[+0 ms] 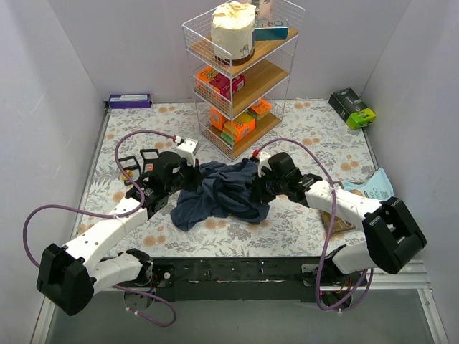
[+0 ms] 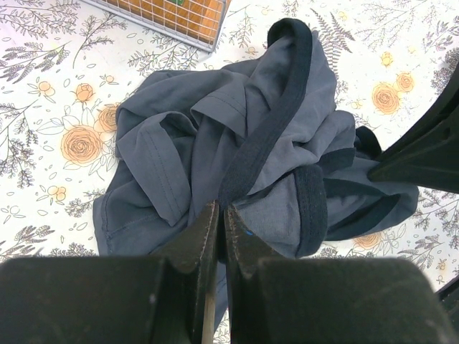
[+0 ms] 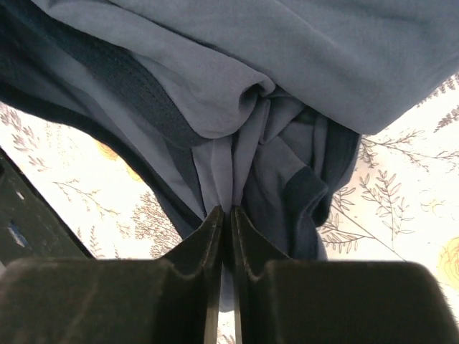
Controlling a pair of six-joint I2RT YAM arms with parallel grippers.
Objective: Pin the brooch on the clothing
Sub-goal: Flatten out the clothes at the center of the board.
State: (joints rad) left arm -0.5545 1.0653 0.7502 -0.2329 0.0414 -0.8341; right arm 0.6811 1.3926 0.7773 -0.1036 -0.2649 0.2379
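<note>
The clothing is a navy-blue tank top, crumpled in a heap in the middle of the floral table. My left gripper is at its left side, shut on a dark trim band of the clothing. My right gripper is at its right side, shut on a bunched fold of the clothing, lifting it off the cloth. The chest print is hidden in the folds. No brooch shows in any view.
A white wire shelf rack with boxes and a wrapped bundle stands behind the clothing. A purple box is at the back left, a green and black device at the back right, and a pale packet by my right arm.
</note>
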